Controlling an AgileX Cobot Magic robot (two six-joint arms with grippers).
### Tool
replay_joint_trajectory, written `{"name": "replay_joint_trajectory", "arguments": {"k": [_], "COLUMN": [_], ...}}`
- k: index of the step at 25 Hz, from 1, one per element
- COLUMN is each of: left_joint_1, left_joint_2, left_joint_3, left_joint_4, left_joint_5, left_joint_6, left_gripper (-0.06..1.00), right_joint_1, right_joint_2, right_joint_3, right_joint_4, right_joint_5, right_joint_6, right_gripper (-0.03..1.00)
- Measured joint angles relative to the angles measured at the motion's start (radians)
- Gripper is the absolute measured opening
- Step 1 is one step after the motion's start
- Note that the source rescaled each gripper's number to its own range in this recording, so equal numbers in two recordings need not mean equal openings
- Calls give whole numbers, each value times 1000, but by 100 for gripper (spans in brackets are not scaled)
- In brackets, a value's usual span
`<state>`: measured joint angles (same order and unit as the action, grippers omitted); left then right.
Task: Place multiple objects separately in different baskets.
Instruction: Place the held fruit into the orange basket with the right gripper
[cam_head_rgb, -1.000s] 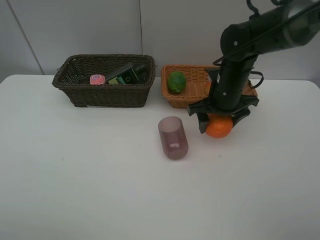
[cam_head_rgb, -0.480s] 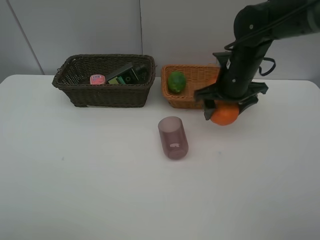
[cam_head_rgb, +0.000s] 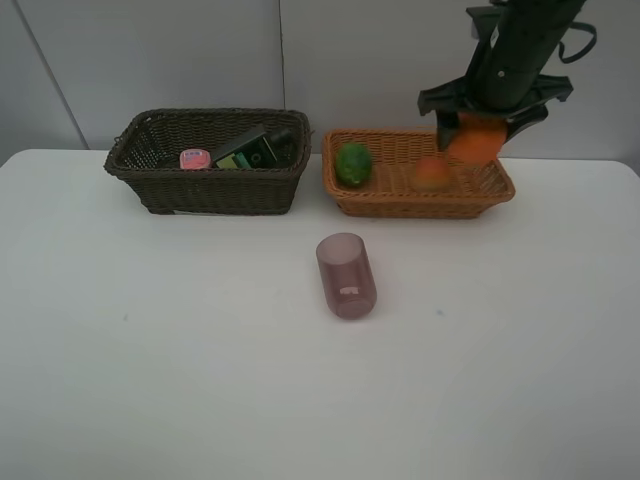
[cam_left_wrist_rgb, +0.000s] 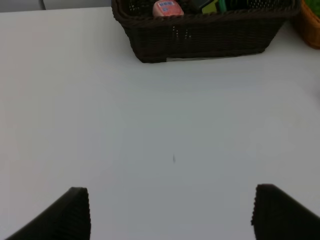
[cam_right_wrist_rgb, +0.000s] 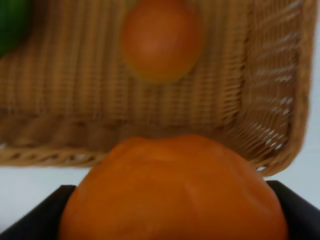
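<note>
My right gripper is shut on the red-orange round fruit, which hangs above the right half of the light tan basket. In the right wrist view that fruit fills the space between the dark fingers. Inside this basket lie the green oval fruit and the orange. The dark brown basket holds the pink bottle and the flat black bottle. On its side on the table lies the purple cup. My left gripper is open over bare table.
The white table reaches to a pale wall behind both baskets. The left wrist view shows the dark basket ahead of the fingers, with the pink bottle inside. The left arm is out of the exterior view.
The right gripper has lifted the red-orange fruit from the table in front of the tan basket and carried it up and back over that basket. Nothing else has moved.
</note>
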<state>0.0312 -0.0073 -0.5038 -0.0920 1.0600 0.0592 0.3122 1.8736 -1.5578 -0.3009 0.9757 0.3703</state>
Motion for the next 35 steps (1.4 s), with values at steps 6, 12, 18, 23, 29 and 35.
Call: {"name": "replay_joint_trajectory", "arguments": {"k": [6,12,18,23,29,35], "left_joint_1": [0,0,0,0,0,0], "left_joint_2": [0,0,0,0,0,0], "left_joint_3": [0,0,0,0,0,0], "left_joint_4": [0,0,0,0,0,0], "left_joint_5": [0,0,0,0,0,0], "left_joint_6": [0,0,0,0,0,0], "left_gripper": [75,75,75,75,75,75], "right_joint_1": [-57,-116,-128,-128,-128,-128], "right_joint_2": [51,138,207,231,231,231], "right_joint_3": [-60,-74,-76,-76,-76,-78], "right_joint_4": [-19,-16,6,33,58,58], "right_joint_5": [-23,-113,-200,-232,-237,-259], "right_joint_6": [-64,-94,-130,-166,-180,-162], "right_gripper": [34,34,34,34,34,91]}}
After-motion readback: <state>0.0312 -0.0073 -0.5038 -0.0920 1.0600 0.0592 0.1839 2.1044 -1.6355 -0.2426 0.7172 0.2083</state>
